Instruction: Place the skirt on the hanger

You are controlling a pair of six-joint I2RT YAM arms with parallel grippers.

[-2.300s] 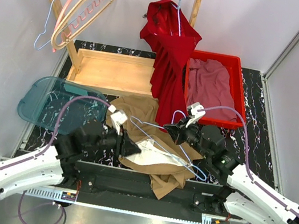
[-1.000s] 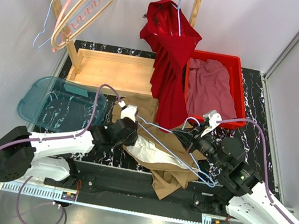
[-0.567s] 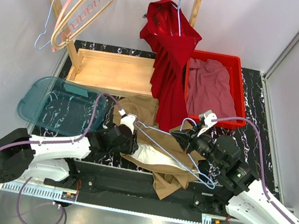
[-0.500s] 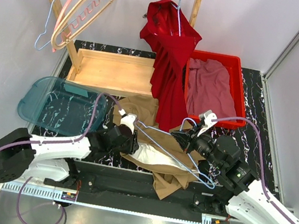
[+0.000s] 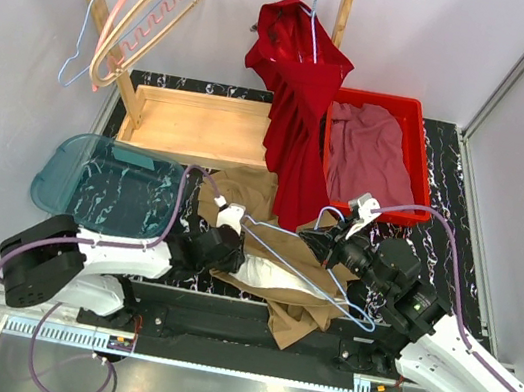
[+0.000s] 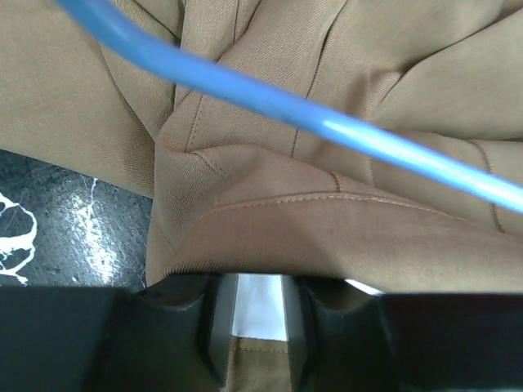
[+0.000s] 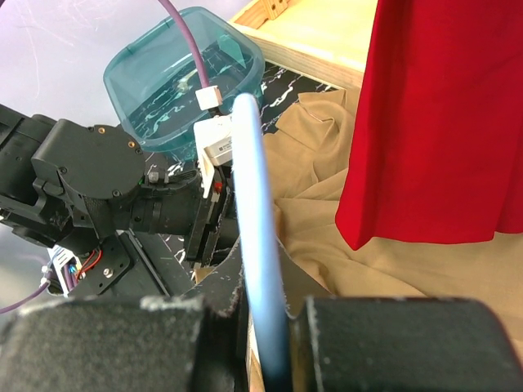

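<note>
My left end effector (image 6: 259, 298) was closing on a fold of the tan skirt (image 6: 327, 229), with some white lining, at its edge. My right end effector (image 7: 274, 331) was pressed together on the wire of the blue hanger (image 7: 258, 229), which lay slanted over the skirt. The skirt lay crumpled on the surface (image 5: 450, 168) near the front edge, not yet on the hanger. I judged that my pinch could end up shallow, so the cloth could slip out when lifted. The thin wire could also turn between my fingers, or catch the red dress (image 5: 302, 112) hanging near it.
</note>
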